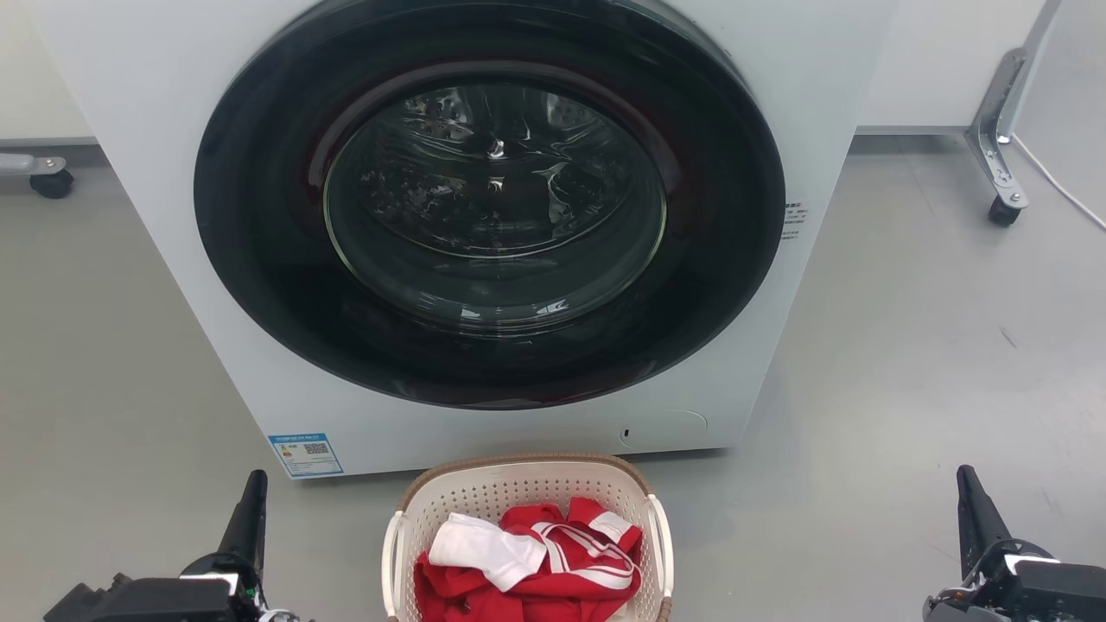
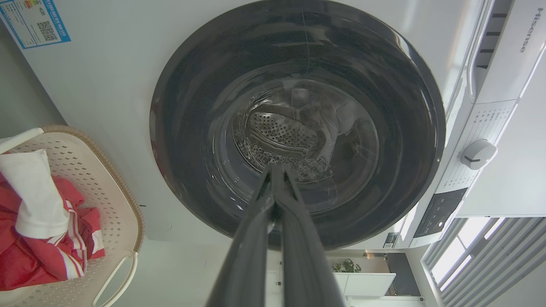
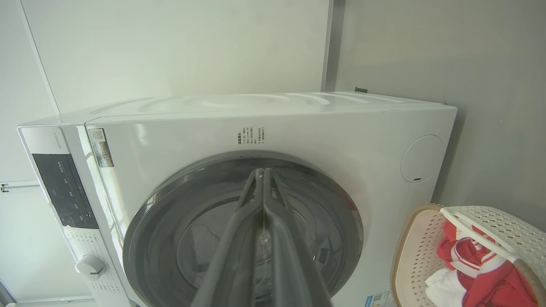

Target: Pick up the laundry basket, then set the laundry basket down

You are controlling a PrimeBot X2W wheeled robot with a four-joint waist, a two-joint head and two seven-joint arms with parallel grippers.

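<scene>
Grey floor (image 1: 907, 345) bears the laundry basket (image 1: 484, 497) by the washing machine (image 1: 130, 130), left pincer (image 2: 273, 167) and right pincer (image 3: 263, 171) closed.

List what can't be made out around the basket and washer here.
Laundry basket: near end cut off by the head view's bottom edge.
Its floor: covered by red-and-white clothes, head view.
Blue label on the washing machine: print too small, head view.
Door glass: reflections obscure what lies behind, head view.

HEAD: you look forward and down at the washing machine (image 1: 155, 173), close | WRISTS: both views face its door (image 1: 492, 207), rolled sideways | SHARED: all three show door and laundry basket (image 1: 484, 494).
</scene>
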